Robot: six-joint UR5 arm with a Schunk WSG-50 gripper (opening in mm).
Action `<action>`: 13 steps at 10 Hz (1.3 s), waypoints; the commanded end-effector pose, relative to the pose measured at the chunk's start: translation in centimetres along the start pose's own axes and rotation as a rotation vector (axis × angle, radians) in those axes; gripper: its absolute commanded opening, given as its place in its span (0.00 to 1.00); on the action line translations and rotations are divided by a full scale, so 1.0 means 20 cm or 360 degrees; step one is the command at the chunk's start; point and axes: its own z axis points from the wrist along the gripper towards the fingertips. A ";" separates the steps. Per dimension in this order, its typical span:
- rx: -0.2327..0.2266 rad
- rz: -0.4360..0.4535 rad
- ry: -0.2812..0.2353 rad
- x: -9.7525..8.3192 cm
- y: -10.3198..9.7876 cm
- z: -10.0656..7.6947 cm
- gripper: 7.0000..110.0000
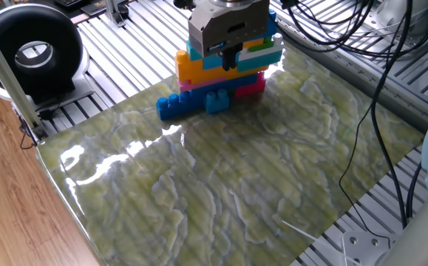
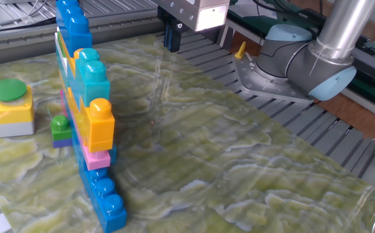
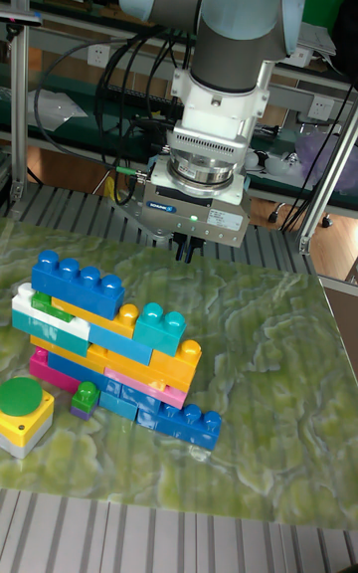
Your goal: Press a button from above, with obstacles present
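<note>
The button (image 2: 6, 90) was a green disc on a yellow and grey box (image 2: 9, 115), standing on the marbled green mat (image 2: 226, 168) near its edge. A small green and purple brick (image 2: 61, 129) stood just beside it. The brick wall (image 2: 87, 116) rose between the button and the gripper (image 2: 172, 39). The gripper hung above the mat on the far side of the wall. Its dark fingers were almost closed.
</note>
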 end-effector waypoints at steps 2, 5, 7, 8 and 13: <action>-0.0045 0.0000 -0.0040 -0.03 0.03 -0.01 0.00; -0.0096 -0.0028 -0.0067 -0.05 0.07 -0.01 0.00; -0.0155 -0.0031 -0.0053 -0.04 0.12 -0.01 0.00; -0.0128 -0.0029 -0.0054 -0.04 0.10 0.00 0.00; -0.0107 -0.0034 -0.0013 -0.06 0.06 -0.09 0.00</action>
